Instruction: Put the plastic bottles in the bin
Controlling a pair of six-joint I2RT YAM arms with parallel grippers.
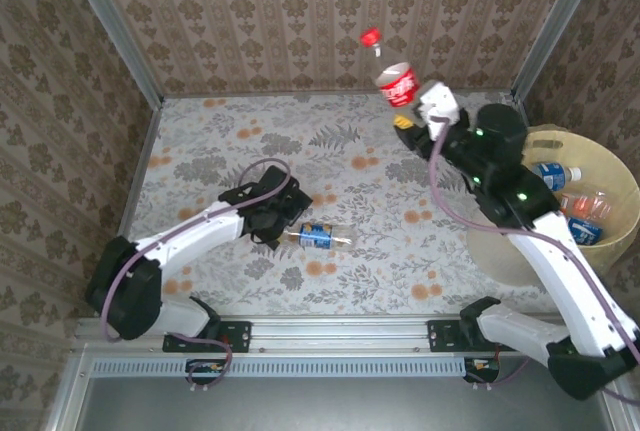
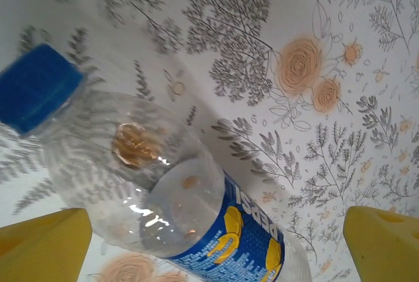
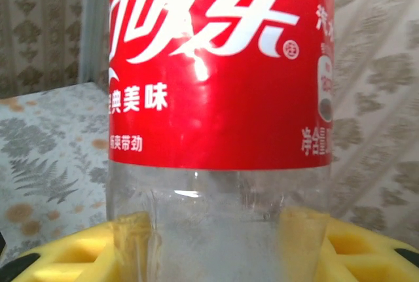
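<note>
1. My right jaws are clamped on the clear lower body of the red-labelled bottle [image 1: 397, 83]. It is raised off the bench [image 1: 200, 151] near the back wall, cap end pointing away from the jaws.
2. The bin [image 1: 612, 173] sits at the right edge, on the near side of that bottle. At least two bottles [image 1: 553, 175] already lie in it.
3. I judge the step in hand to be the carry to the bin. I would swing the bottle back over the bin's mouth, high enough that its base clears the rim, and let go only over the middle. An empty bottle is light and could bounce off the rim.
4. My left jaws are spread as wide as they go and hold nothing. They straddle the blue-labelled bottle [image 1: 318, 238], which lies on its side mid-bench. When I close, I would bite across the labelled body, not the tapering neck.
</note>
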